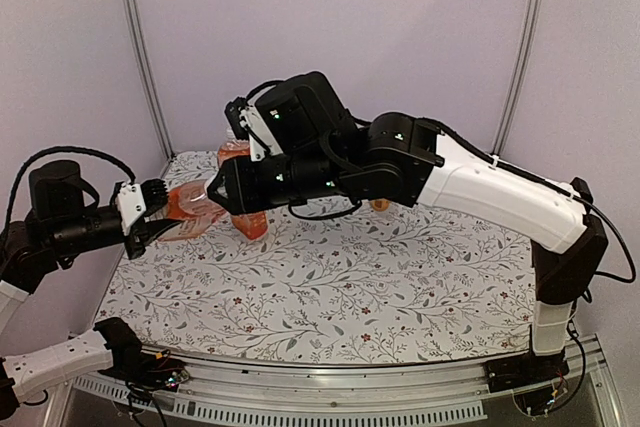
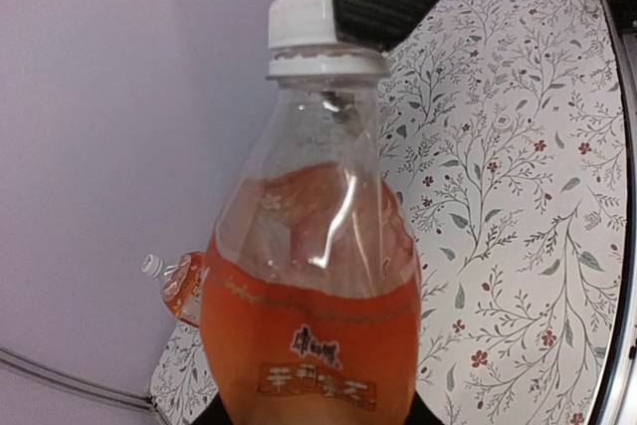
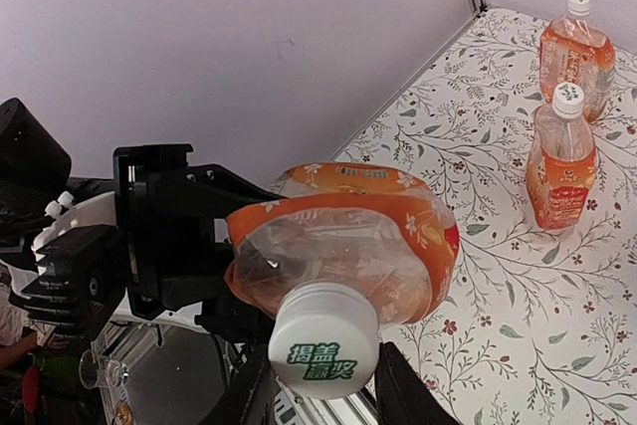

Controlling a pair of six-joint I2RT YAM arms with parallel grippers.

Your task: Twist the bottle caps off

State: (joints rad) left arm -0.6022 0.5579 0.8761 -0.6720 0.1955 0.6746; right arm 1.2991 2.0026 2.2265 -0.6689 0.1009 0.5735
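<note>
White cap (image 3: 323, 350) sits between my right jaws, not yet pinched, ready to grip and twist. Left jaws clamped low on the orange-drink bottle (image 2: 309, 325), holding it tilted above the table (image 1: 400, 287) so the cap faces the right arm and the body can't spin.

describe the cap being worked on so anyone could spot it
At the table's left edge, the left jaws hold a bottle off the surface. Its cap sits between the right jaws, unlike the standing bottles' untouched caps.
</note>
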